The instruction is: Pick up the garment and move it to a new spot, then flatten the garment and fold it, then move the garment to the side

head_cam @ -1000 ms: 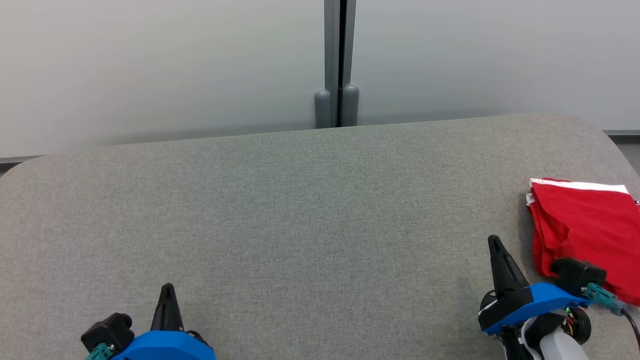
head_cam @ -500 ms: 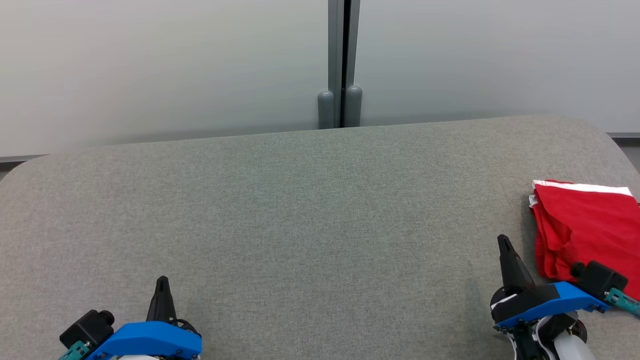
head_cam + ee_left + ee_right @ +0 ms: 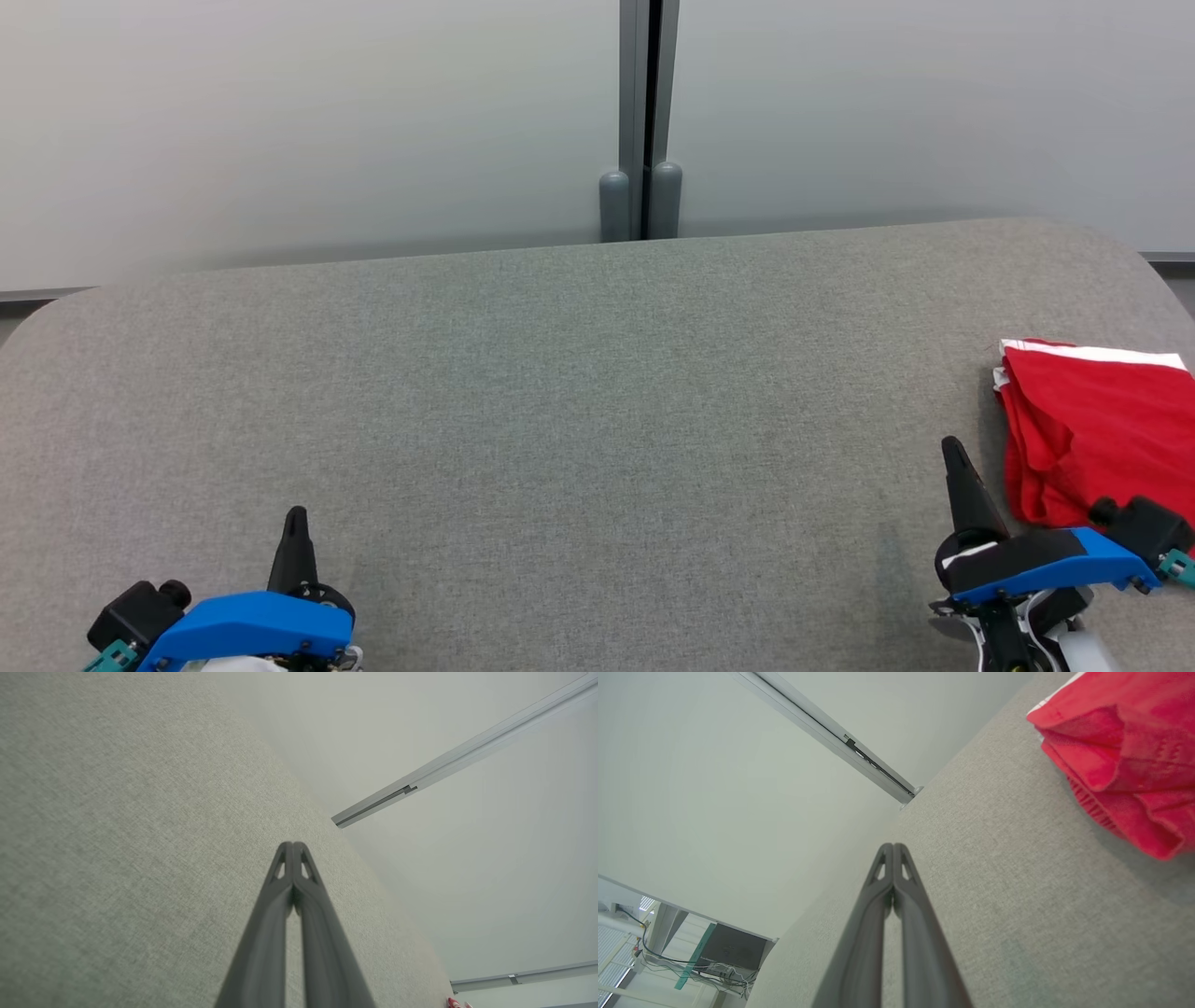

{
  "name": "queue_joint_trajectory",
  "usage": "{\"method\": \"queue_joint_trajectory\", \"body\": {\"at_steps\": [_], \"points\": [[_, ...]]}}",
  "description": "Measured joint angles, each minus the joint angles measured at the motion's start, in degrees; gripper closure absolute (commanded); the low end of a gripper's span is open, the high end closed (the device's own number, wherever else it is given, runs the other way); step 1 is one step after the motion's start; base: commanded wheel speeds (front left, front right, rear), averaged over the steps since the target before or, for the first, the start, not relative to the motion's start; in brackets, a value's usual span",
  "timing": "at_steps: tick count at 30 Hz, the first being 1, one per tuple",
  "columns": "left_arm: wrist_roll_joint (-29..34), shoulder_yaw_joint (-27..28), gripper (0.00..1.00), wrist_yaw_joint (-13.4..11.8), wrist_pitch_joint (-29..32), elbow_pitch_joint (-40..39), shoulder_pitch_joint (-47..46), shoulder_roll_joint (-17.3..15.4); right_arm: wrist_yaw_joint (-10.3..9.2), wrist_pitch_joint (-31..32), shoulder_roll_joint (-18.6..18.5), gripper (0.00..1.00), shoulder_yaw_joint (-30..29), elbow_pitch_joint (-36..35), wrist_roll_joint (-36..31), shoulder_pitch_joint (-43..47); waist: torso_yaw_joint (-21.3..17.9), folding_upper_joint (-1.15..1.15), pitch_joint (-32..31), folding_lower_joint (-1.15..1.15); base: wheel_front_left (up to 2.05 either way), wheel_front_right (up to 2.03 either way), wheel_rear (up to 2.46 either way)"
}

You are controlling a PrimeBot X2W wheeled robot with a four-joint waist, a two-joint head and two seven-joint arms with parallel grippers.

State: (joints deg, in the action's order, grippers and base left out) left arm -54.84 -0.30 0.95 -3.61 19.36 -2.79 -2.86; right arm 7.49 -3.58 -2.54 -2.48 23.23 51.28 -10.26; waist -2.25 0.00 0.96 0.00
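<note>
**Red garment, folded, at the right edge of a grey padded surface; both grippers clenched on themselves**

Hidden or cut off:
- In the head view, the garment (image 3: 1097, 429) runs out of frame on its right side.
- Its near corner is covered by the black housing on the right arm.
- Its folds pile up along the left side, and the layers are too bunched to count.
- In the left wrist view, the garment is a red sliver (image 3: 452, 1002) at the bottom corner.
- The right wrist view crops the garment (image 3: 1125, 751) at the top and right.

Count:
- One garment, red, with one white band along its far edge.
- Two grippers. The left gripper (image 3: 296, 518) and the right gripper (image 3: 952, 448) each have their fingertips pressed together, grasping nothing.
- The same closure shows in the wrist views ( (image 3: 293, 845), (image 3: 893, 847)).
- One surface (image 3: 579, 392).
- One vertical post (image 3: 644, 112), with two rounded caps at its foot.

Edges and room:
- The surface has rounded far corners, and its far edge meets a pale wall.
- The garment lies near the right-hand edge, flat on the fabric.
- The right gripper is just beside the garment's left side, apart from it.
- The left gripper is well apart from the garment, at the near left.
- A wide stretch of grey fabric lies between the two grippers and reaches to the far edge.
</note>
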Motion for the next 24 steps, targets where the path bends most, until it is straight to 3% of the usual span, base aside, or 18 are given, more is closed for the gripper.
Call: {"method": "queue_joint_trajectory", "body": {"at_steps": [24], "points": [[-14.2,2.7,1.0,2.4,3.9,-2.0,-1.2,0.0,-0.01,3.8,0.0,1.0,-1.6,-3.5,15.5,1.3,0.7,0.0,-0.2,0.0,0.0,0.0,0.0]]}}
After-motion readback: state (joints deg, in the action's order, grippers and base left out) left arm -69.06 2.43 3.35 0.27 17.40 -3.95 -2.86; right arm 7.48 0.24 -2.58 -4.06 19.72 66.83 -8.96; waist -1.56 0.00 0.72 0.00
